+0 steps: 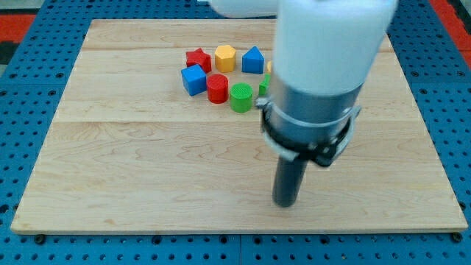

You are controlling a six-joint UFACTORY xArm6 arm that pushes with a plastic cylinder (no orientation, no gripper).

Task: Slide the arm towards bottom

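Note:
My tip (pixel 285 204) rests on the wooden board (pixel 147 162) toward the view's bottom, right of centre, well below the blocks and touching none. The blocks cluster near the view's top: a red star (pixel 197 58), a yellow hexagon (pixel 225 57), a blue block with a peaked top (pixel 252 59), a blue cube (pixel 193 79), a red cylinder (pixel 217 88) and a green cylinder (pixel 241 97). Another green block (pixel 263 86) and a yellow one (pixel 269 66) show only as slivers behind the arm's white and grey body (pixel 324 66).
The board lies on a blue perforated table (pixel 22 110). The board's bottom edge (pixel 235 234) is a short way below my tip. The arm's body hides part of the board's upper right.

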